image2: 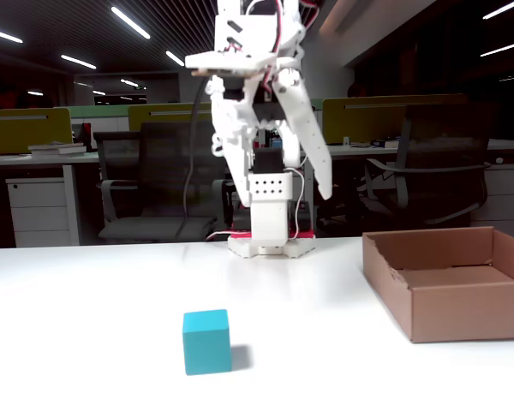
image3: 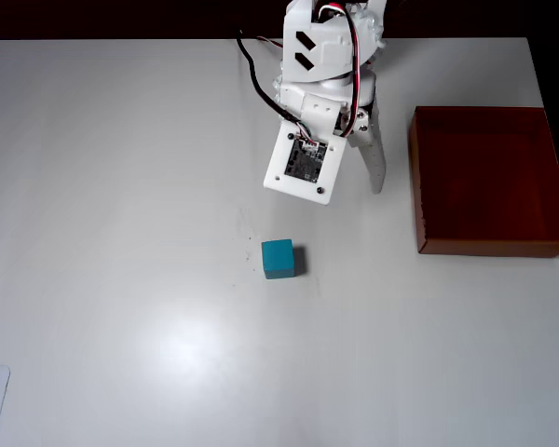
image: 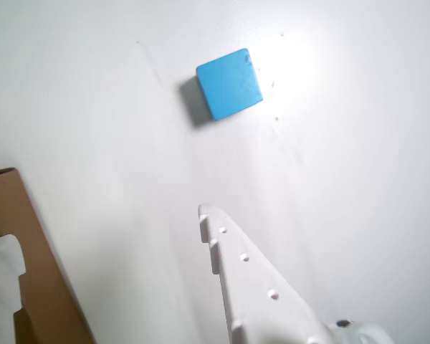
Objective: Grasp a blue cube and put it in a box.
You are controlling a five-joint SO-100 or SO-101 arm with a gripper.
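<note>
The blue cube [image2: 206,341] sits alone on the white table, in front of the arm in the fixed view. From overhead the blue cube [image3: 279,258] lies just below the arm's wrist plate. My gripper [image2: 284,199] hangs high above the table, open, with nothing between its spread fingers. It stands behind the cube and well above it. In the wrist view the cube [image: 229,84] is ahead of one white finger [image: 236,272]; the other finger shows at the lower left edge. The box [image2: 463,315], a low brown cardboard tray, stands to the right and holds nothing.
The arm's base [image2: 270,244] stands at the back middle of the table. Overhead, the box [image3: 417,182] lies right of the arm, near the table's right edge. A corner of the box [image: 36,251] shows at the wrist view's lower left. Office desks and chairs fill the background.
</note>
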